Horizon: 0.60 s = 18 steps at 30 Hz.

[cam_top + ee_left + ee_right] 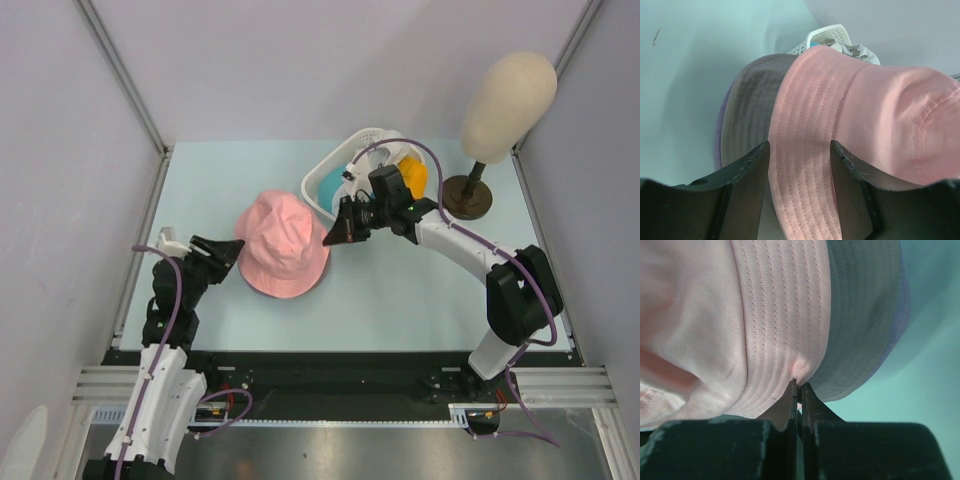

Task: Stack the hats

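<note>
A pink hat (282,245) lies over a lavender hat (290,297) in the middle of the table, and only a grey brim with a lavender edge under it shows beneath the pink one. My left gripper (228,250) is at the pink hat's left edge. In the left wrist view its fingers (752,165) stand apart, with the pink brim (800,130) lying loosely between them and the grey brim (747,110) beside it. My right gripper (330,238) is shut on the pink brim (785,315) at the hat's right edge, puckering the fabric at its tips (800,384). A teal hat (332,185) and an orange hat (415,175) sit in the basket.
A white basket (340,160) stands at the back, just behind the right gripper. A beige mannequin head (508,105) on a dark round base (467,195) stands at the back right. Grey walls enclose the table on three sides.
</note>
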### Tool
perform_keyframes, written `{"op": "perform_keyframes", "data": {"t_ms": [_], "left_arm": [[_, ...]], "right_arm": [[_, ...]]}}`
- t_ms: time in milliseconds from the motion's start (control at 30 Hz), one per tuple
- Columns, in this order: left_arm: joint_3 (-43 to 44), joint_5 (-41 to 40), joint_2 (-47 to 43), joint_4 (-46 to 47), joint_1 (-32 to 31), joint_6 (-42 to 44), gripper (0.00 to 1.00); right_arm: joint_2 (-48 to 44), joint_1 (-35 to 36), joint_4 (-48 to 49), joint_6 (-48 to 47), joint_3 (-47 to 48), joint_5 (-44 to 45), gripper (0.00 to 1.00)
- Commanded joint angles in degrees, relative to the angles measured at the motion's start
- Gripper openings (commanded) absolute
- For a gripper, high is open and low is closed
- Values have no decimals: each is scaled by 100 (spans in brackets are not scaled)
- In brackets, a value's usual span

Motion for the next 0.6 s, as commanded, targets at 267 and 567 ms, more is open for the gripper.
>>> {"op": "perform_keyframes", "data": {"t_ms": [267, 567], "left_arm": [[-201, 210, -198, 69, 115, -97, 60], [-445, 332, -303, 296, 115, -333, 62]], "right_arm": [[139, 203, -161, -137, 441, 56, 0], [210, 247, -231, -172, 600, 65, 0]]}}
